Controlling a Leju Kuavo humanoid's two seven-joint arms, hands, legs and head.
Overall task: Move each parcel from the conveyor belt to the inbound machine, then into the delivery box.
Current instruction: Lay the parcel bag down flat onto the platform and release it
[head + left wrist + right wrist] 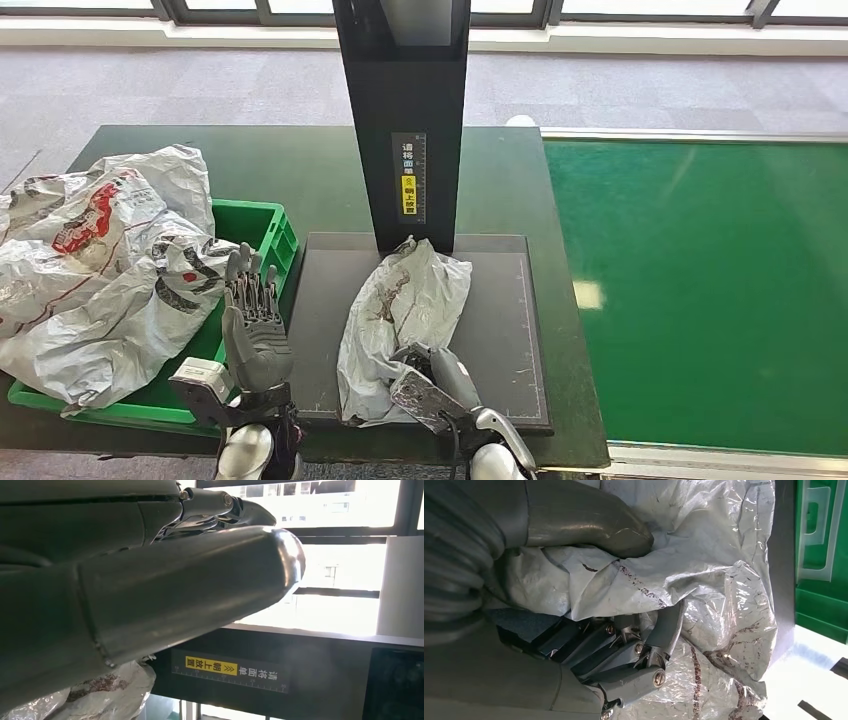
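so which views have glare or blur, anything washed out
Head view: sharp, with a pale glare patch on the green conveyor belt. Left wrist view: windows blown out white, the left hand close, dark and soft. Right wrist view: shiny highlights on the parcel held by the right hand, one corner overexposed.

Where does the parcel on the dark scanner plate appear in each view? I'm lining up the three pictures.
Head view: parcel low centre, right hand gripping its near end.
Left wrist view: a crumpled corner at one edge.
Right wrist view: across most of the picture.
Landmark shared by head and left wrist views only: the yellow label on the black column.
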